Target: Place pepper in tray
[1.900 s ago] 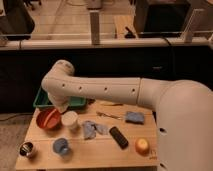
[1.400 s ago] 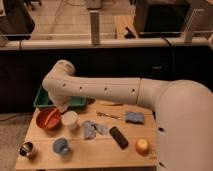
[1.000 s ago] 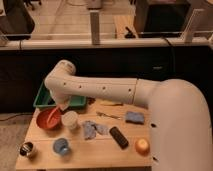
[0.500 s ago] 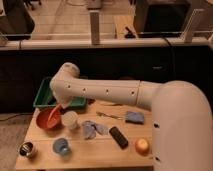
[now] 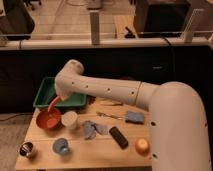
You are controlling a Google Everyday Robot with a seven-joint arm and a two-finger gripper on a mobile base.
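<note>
Warm oranges and cool blues and greens on a pale wood bench [image 5: 95,154].
Off-white robot arm [image 5: 112,91] dotted with small dark spots; end effector [image 5: 59,96] equally off-white, low over the middle of the near side of the green rectangular plastic tray [image 5: 44,93], clamped on the slim orange-red pepper [image 5: 53,104]. Round orange-red bowl [image 5: 48,120] beside a plain white cup [image 5: 69,120]. Light blue cup [image 5: 60,146], blue-grey crumpled cloth [image 5: 93,129], denim-blue folded cloth [image 5: 134,117]. Black rectangular bar [image 5: 118,137], round orange fruit [image 5: 142,145], dark can with a pale shiny rim [image 5: 27,149].
</note>
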